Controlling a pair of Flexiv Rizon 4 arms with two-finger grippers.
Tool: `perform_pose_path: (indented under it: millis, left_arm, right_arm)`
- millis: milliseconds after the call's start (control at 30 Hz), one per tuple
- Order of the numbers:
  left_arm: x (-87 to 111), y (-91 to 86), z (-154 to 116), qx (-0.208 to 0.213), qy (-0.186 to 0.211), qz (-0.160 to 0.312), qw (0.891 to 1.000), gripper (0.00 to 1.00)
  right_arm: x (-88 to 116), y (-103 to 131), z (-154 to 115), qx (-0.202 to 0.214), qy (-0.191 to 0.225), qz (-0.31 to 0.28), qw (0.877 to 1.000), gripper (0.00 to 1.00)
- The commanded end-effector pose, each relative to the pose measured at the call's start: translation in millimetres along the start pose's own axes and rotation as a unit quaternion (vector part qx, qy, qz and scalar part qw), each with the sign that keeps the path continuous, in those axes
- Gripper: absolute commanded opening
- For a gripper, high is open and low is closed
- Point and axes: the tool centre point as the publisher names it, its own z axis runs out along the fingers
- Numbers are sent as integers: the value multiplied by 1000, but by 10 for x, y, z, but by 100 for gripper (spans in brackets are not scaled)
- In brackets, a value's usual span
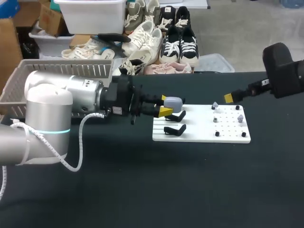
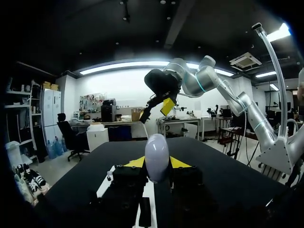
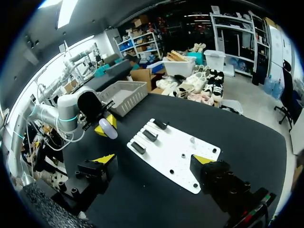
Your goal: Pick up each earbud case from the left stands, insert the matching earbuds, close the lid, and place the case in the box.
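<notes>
**Above the left stands: case gripped, earbuds off to the right**

Over the left end of the white board (image 1: 199,137), above the stands (image 1: 175,129): earbud case (image 1: 175,102), clamped between the fingers of the left end effector (image 1: 166,105), long axis left to right. Earbuds (image 1: 214,105) well to its right, nearer the right end effector (image 3: 153,159), fingers wide apart, holding nothing.

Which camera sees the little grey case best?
The left wrist view: the earbud case sits big and close between the fingers. In the head view it looks small; in the right wrist view it is tiny and far away.
</notes>
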Motion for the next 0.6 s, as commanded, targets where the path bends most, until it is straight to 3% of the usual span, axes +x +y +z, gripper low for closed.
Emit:
perform_pose_path:
  millis: [33, 333, 600]
  left_arm:
    - [25, 33, 8, -2, 4, -2, 1000, 0]
    - [87, 48, -17, -20, 11, -5, 1000, 0]
    - [77, 57, -28, -25, 7, -1, 1000, 0]
  right_arm:
    - [-8, 227, -14, -2, 11, -14, 1000, 100]
    - [21, 556, 187, -7, 48, -45, 998, 100]
    - [-12, 705, 340, -12, 47, -43, 998, 100]
